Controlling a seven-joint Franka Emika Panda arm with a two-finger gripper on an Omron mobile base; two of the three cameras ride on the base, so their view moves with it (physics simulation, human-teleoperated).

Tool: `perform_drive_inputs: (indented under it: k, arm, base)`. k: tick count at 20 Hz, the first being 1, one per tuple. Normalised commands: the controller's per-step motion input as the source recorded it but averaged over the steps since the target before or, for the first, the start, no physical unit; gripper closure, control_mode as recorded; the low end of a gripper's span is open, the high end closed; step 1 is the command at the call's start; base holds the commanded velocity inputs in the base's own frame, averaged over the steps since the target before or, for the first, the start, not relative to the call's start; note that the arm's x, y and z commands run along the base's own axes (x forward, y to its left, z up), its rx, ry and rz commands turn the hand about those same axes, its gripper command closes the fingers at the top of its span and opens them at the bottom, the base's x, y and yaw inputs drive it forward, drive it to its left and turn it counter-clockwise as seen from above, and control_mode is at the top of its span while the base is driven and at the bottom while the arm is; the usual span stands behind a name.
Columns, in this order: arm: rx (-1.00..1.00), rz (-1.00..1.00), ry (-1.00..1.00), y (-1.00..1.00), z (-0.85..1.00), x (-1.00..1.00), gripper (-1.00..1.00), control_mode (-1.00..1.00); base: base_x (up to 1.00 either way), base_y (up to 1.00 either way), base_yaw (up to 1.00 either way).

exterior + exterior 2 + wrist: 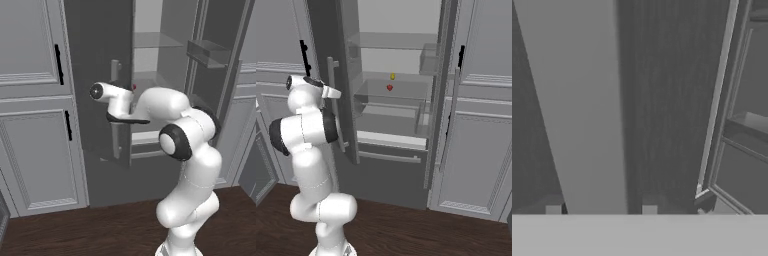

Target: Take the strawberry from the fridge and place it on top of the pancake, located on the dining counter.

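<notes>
the fridge (396,130) stands with both doors swung open, pale shelves showing. the strawberry (389,88) sits on a middle shelf, just in front of a small yellow item (392,76). the white arm reaches to the left door, its claw (601,206) at the silver bar handle (574,105), one fingertip either side of the bar; whether they grip it, i cannot tell.

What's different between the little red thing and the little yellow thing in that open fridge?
The strawberry is bright red; the small yellow item is yellow. The strawberry sits nearer the front of the shelf, while the yellow item sits farther back. Both are tiny, lie close together on the same shelf, and are untouched.
</notes>
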Motion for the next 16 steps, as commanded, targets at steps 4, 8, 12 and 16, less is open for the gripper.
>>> perform_drive_inputs:
  k: [4,8,12,16]
  arm:
    - [-0.12,-0.21,0.00,0.28,0.00,-0.98,1.00,-1.00]
    - [-0.16,-0.24,0.00,0.48,0.00,-0.57,1.00,-1.00]
    - [-0.07,-0.20,0.00,0.38,0.00,-0.23,-1.00,-1.00]
    - [0.00,-0.07,0.00,0.18,0.00,-0.01,-1.00,-1.00]
  base:
    - [0.00,0.00,0.00]
    - [0.00,0.00,0.00]
    - [0.00,0.00,0.00]
    - [0.00,0.00,0.00]
